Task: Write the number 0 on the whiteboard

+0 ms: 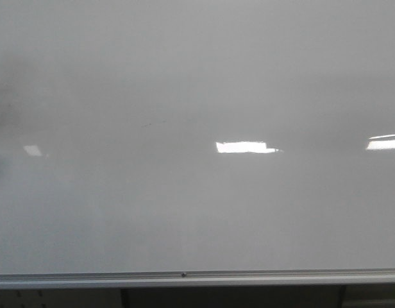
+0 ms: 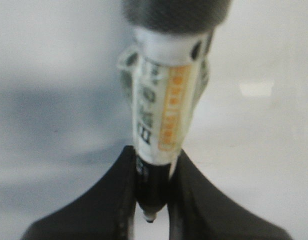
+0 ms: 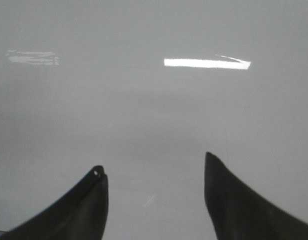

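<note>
The whiteboard point(image 1: 197, 212) fills the front view, glossy pale grey, with a silver rail point(image 1: 184, 277) along its near edge. No number 0 shows on it in any view. Neither gripper shows in the front view. In the left wrist view my left gripper point(image 2: 155, 151) is shut on a marker point(image 2: 161, 110) with a white barrel and an orange label. Its dark tip point(image 2: 150, 217) points at the board point(image 2: 264, 160); I cannot tell whether it touches. In the right wrist view my right gripper point(image 3: 153, 162) is open and empty over the bare board point(image 3: 154, 110).
Bright rectangular light glares lie on the board in the front view point(image 1: 245, 147) and at its right edge point(image 1: 385, 142), and in the right wrist view point(image 3: 206, 63). A dim grey shadow point(image 1: 8, 96) lies at the board's far left. A tiny faint speck point(image 1: 146, 124) sits left of centre.
</note>
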Robot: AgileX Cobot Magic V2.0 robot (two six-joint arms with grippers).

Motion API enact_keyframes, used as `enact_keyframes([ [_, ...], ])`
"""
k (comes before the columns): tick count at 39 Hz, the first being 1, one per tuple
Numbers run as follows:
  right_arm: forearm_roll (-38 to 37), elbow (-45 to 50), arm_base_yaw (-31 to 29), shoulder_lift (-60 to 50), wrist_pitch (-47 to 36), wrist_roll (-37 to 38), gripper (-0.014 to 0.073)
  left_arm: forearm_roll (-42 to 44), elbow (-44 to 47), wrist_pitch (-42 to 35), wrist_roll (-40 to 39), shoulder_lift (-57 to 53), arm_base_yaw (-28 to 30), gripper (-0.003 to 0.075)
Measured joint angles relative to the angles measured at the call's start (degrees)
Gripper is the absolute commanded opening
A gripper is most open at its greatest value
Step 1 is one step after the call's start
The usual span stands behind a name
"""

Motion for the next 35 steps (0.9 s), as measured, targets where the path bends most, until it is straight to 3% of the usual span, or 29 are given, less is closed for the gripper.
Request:
enact_keyframes([
  [5, 0.3, -0.6, 0.0, 0.0, 2.4, 0.0, 0.0454, -0.5, -0.9, 6.3, 2.8, -6.1, -4.9, -0.0019],
  [9, 1.0, -2.2, 0.0, 0.3, 5.6, 0.0, 0.0454, -4.3, -2.5, 13.9, 9.6, -9.6, -10.8, -0.0019],
  [20, 4.7, -9.4, 0.1, 7.7, 16.1, -0.7, 0.0454, -29.4, -6.4, 38.6, 40.8, -10.7, -25.7, -0.0019],
  [25, 15.9, -14.0, 1.5, 13.3, 23.4, -10.0, 0.0454, -35.8, -6.4, 46.3, 49.0, -10.7, -30.6, -0.0019],
  [35, 45.8, -24.3, 3.2, 28.3, 42.4, -36.3, 0.0472, -37.4, -6.7, 52.5, 52.0, -10.7, -31.9, -0.0019],
])
